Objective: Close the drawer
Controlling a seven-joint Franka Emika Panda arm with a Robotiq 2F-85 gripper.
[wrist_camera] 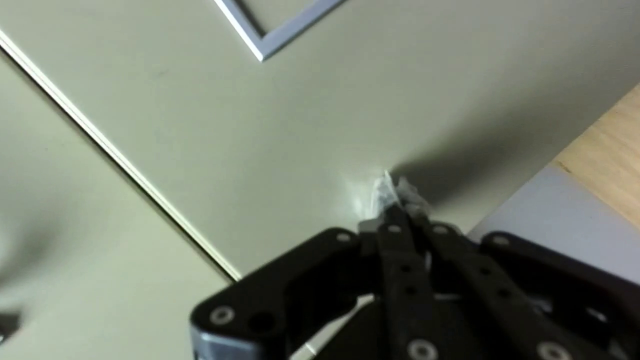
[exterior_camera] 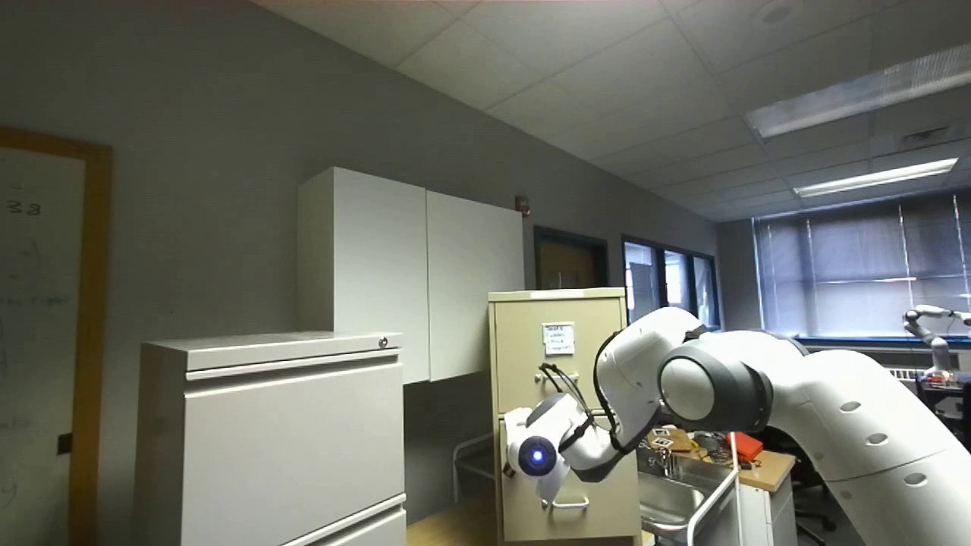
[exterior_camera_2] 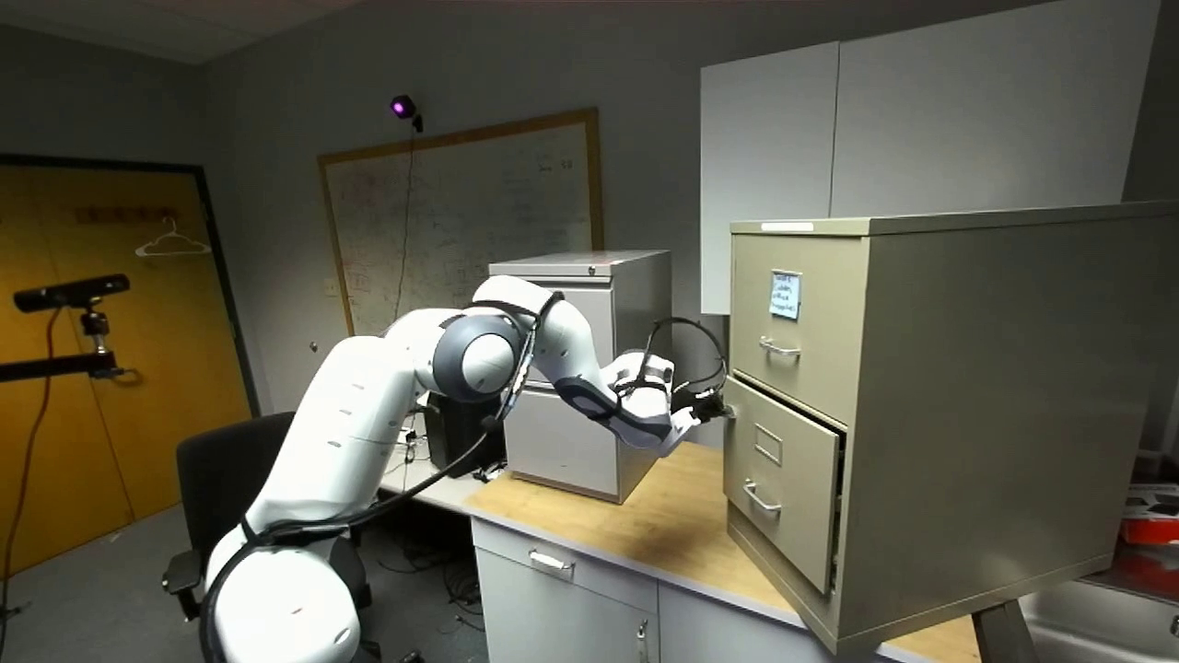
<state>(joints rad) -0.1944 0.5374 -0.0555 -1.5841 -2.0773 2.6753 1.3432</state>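
Note:
The drawer is the lower beige-tan one of the upright filing cabinet. In an exterior view its front [exterior_camera_2: 801, 488] stands slightly out, with a dark gap along the top and right edges. It carries a handle [exterior_camera_2: 762, 497] and an empty label holder [exterior_camera_2: 768, 444]. The drawer also shows in an exterior view [exterior_camera: 611, 485], partly behind the arm. My gripper [exterior_camera_2: 724, 411] is at the front's upper left corner area. In the wrist view the gripper [wrist_camera: 395, 192] is shut, with pale wrapped tips against or very near the drawer front [wrist_camera: 300, 135]. Nothing shows between the fingers.
The upper drawer [exterior_camera_2: 797, 313] above is shut flush. A grey-white cabinet [exterior_camera_2: 562, 442] stands left of the arm on the wooden counter [exterior_camera_2: 682, 516]. White wall cupboards [exterior_camera_2: 976, 120] hang behind. A sink [exterior_camera: 667, 500] lies beside the filing cabinet.

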